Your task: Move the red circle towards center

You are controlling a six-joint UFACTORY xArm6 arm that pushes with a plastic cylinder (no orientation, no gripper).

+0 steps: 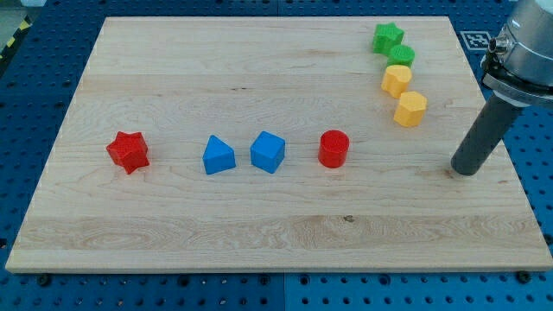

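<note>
In the camera view, my tip [465, 170] rests on the pale wood-grain counter [259, 233] near its right edge, well apart from the red circle [333, 149]. That block sits a little right of the counter's middle, so I judge the rod is placed to push it leftward; there are no jaws, only the smooth dark rod. The matte blocks form a row: red star [128, 151], blue triangle [218, 155], blue cube [268, 151]; green star [388, 37], green circle [401, 56], yellow heart and yellow hexagon [397, 79] [410, 109] cluster toward the top-right corner.
</note>
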